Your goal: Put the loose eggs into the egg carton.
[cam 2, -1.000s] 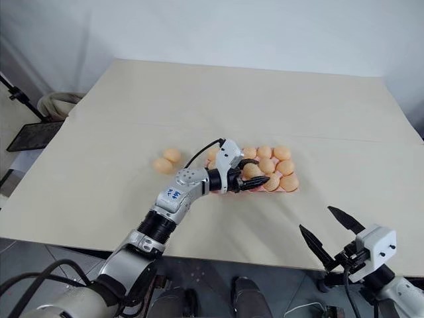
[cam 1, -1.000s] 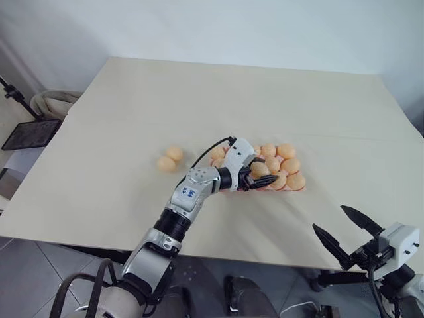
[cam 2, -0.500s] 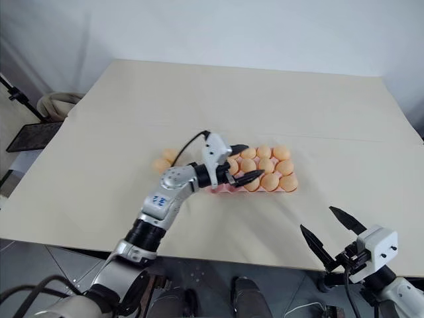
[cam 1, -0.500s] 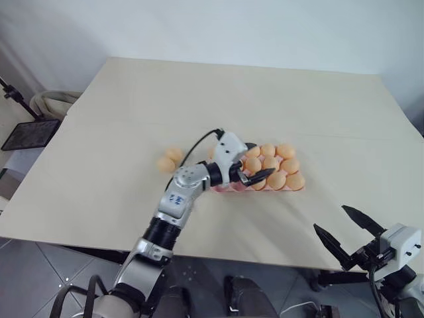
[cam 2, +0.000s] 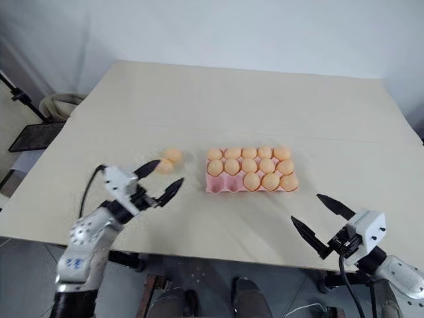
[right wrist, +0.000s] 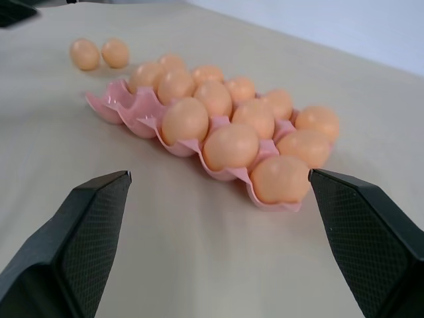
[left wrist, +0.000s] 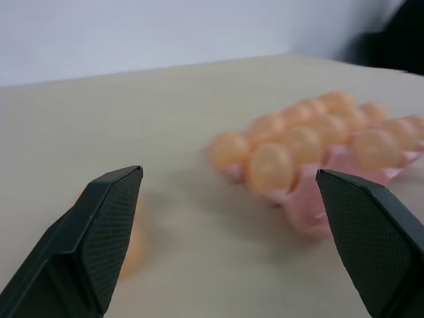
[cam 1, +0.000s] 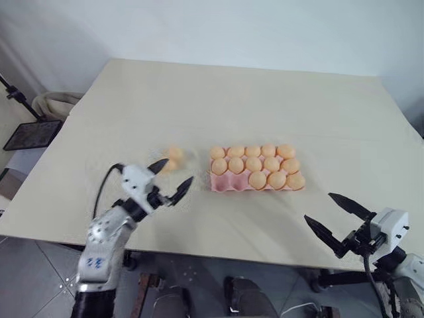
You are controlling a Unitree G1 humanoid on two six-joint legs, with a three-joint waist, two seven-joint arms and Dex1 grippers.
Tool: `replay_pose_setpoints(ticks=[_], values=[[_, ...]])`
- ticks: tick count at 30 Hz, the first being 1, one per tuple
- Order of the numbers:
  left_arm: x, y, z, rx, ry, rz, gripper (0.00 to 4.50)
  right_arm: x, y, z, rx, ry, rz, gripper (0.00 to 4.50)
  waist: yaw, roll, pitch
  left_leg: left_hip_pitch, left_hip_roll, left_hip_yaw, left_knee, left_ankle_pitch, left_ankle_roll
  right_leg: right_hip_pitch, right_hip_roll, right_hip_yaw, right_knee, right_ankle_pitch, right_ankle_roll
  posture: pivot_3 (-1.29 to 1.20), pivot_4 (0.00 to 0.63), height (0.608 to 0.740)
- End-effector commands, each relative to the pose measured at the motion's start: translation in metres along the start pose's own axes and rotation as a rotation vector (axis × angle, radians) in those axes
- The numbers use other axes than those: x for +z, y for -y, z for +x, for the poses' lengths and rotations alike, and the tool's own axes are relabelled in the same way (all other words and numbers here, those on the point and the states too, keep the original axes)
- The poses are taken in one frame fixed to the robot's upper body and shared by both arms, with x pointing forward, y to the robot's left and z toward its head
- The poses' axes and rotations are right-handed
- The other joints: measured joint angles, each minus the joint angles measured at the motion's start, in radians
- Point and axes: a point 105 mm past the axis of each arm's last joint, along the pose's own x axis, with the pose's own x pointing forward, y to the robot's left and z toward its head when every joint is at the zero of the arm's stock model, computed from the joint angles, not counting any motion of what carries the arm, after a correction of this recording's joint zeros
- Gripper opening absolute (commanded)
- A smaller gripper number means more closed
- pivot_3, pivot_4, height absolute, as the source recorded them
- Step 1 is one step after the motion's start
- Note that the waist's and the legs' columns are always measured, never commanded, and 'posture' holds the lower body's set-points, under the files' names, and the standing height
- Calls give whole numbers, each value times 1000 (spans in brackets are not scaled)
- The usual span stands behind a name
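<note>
You've got a broad, pale beige rectangular table (cam 1: 218, 99) covered in matte sheet material spread out ahead of both hands, with a faint straight crease running across it beyond them. Look off past your left hand, beyond the table's left edge: there's a flat black mesh-textured tray (cam 1: 32, 134) on a thin black stand, down at floor side. Just behind that tray sits a rounded beige fabric-looking heap (cam 1: 56, 103), tucked against the table's far-left corner. Behind the far edge of the table, a plain white wall (cam 1: 232, 30) fills the background. Below the near table edge, under your hands, grey tiled floor (cam 1: 40, 278) shows.
</note>
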Motion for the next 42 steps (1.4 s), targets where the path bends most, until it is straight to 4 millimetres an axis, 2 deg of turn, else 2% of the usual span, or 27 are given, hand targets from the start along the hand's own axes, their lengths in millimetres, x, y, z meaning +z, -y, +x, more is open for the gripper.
replay_pose_setpoints(ticks=[1,4,10,16,24,27,31,33,35,37,42], values=[[7,-14,-25,91,19,10,4469,5,3,3,25,8,-26,4500,-1,0,0,0,0,0,0,0,0,0,0,0,0,0,0,0,150,740],[-13,-32,-53,255,-52,-71,4469,5,7,7,33,11,-27,4500,-5,0,0,0,0,0,0,0,0,0,0,0,0,0,0,0,150,740],[-26,-34,-70,350,-117,-204,4469,1,13,8,24,-8,-31,4500,2,-1,0,0,0,-1,0,0,0,0,0,0,-1,-3,-5,0,150,740],[-21,-31,-77,342,-128,-212,4469,-2,15,7,16,-14,-29,4500,-4,-1,0,-1,0,0,-1,-1,0,-1,0,0,-2,-3,-5,0,150,740],[-14,-26,-76,243,-91,-149,4469,-4,14,8,10,-14,-32,4500,-6,-1,0,0,1,0,-1,-1,-1,-1,1,0,-2,-4,-7,0,150,740],[-21,-31,-67,237,-77,-126,4469,-4,15,8,11,-15,-32,4500,-5,-1,0,0,1,0,-1,-1,-1,0,1,0,-3,-4,-7,0,150,740],[-31,-39,-34,226,-67,-90,4469,-2,13,6,14,-10,-37,4500,2,-1,0,-1,0,-1,0,-1,0,0,1,-1,-3,-4,-7,0,150,740],[-34,-40,-24,223,-64,-91,4469,0,12,5,11,-5,-39,4500,0,-2,-1,-1,0,0,0,-1,0,0,0,0,-3,-4,-7,0,150,740],[-35,-41,-12,203,-55,-89,4469,2,11,4,12,-6,-38,4500,-3,-2,-1,-1,0,1,-1,-2,0,0,0,0,-3,-3,-5,0,150,740],[-35,-40,2,170,-52,-89,4469,2,11,3,13,-10,-37,4500,-2,-2,-1,0,1,2,-1,-3,0,-1,1,0,-2,3,5,0,150,740],[-25,-45,37,113,-18,-79,4469,2,11,-1,-1,-18,-36,4500,1,-1,-1,-1,2,1,-1,-3,-2,-2,2,-1,-1,4,7,0,150,740]])
